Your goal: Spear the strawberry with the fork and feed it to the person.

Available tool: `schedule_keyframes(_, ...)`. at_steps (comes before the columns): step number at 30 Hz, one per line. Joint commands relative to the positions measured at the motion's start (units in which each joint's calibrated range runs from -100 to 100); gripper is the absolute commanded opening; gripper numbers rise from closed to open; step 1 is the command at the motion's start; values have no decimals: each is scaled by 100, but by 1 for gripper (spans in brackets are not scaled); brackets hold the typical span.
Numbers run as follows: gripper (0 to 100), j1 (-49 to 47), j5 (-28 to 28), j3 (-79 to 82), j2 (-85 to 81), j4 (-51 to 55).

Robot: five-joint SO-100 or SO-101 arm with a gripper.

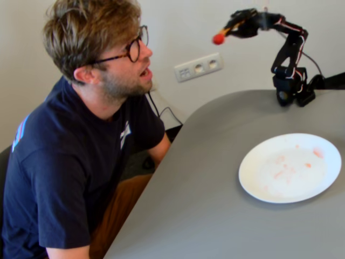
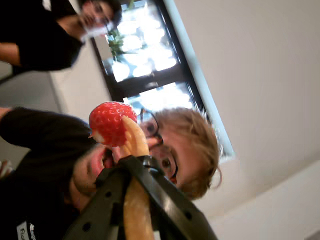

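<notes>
Fingers (image 2: pixel 131 172) of mine clamp the fork (image 2: pixel 135 150), its strawberry (image 1: pixel 218 38) raised high, right of the person (image 1: pixel 102 81) and apart from his open mouth.

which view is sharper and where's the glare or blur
Fixed view: even, soft light, mildly soft overall, strawberry a small blur. Wrist view: tilted, window blown out, strawberry sharp, hand close and dark.
</notes>
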Motion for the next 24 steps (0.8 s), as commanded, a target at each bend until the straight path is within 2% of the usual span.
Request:
schedule_keyframes(1,1,214,-25,185,175,-862)
schedule_keyframes(6,1,505,-25,176,1031,-2289)
schedule_keyframes(9,1,699,-30,158,1531,-2794)
schedule_keyframes(14,1,1154,-41,140,2623,-4543)
schedule_keyframes(15,1,1318,-209,140,2801,-4813)
schedule_keyframes(20,1,1684,-550,-49,3098,-4900)
schedule_keyframes(24,1,1803,-607,-392,3496,-4926)
